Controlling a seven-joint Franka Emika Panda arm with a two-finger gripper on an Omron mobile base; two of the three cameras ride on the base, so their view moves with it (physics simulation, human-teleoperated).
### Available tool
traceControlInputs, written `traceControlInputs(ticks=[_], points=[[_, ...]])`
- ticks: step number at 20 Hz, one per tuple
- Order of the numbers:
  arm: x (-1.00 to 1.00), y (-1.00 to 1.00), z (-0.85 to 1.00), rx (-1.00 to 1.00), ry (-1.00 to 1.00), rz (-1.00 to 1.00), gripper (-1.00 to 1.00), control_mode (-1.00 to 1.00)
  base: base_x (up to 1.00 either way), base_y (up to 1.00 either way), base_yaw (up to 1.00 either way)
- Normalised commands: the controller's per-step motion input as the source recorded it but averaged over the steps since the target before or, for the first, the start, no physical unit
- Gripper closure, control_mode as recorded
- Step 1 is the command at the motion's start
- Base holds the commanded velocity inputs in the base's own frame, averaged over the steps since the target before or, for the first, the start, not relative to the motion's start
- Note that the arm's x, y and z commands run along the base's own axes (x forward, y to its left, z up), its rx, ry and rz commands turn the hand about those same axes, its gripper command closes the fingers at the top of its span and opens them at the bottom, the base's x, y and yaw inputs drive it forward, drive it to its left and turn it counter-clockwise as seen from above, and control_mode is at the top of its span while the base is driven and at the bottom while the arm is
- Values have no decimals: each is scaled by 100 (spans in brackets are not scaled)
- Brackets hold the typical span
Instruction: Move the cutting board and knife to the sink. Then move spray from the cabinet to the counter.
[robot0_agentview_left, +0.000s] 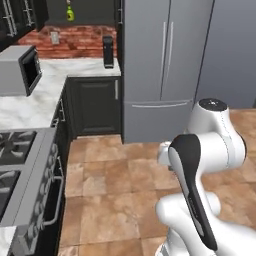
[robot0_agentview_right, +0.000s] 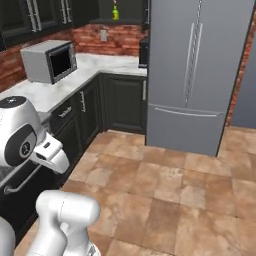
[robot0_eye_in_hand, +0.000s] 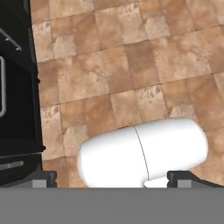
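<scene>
The green spray (robot0_agentview_left: 70, 13) (robot0_agentview_right: 115, 11) stands upright on the shelf of the open dark cabinet (robot0_agentview_left: 92, 12) (robot0_agentview_right: 129, 10), high above the corner of the white marble counter (robot0_agentview_left: 50, 90) (robot0_agentview_right: 102, 62). My arm is folded low over the floor, far from both. In the hand view my gripper (robot0_eye_in_hand: 113, 178) points down at the brown floor tiles. Its fingertips (robot0_eye_in_hand: 43, 179) stand wide apart, open with nothing between them. The cutting board, the knife and the sink are out of view.
A grey microwave (robot0_agentview_left: 17, 70) (robot0_agentview_right: 50, 60) sits on the counter at left. A dark canister (robot0_agentview_left: 108, 51) (robot0_agentview_right: 143, 52) stands by the tall grey fridge (robot0_agentview_left: 160, 65) (robot0_agentview_right: 200, 75). The stove (robot0_agentview_left: 20, 160) lies at near left. Tiled floor (robot0_agentview_left: 110, 180) spreads ahead.
</scene>
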Motion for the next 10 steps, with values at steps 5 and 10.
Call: traceControlInputs(ticks=[5,10], points=[[0,0,0,0,0,0,-100,100,100,0,9],[0,0,0,0,0,0,-100,100,100,0,15]])
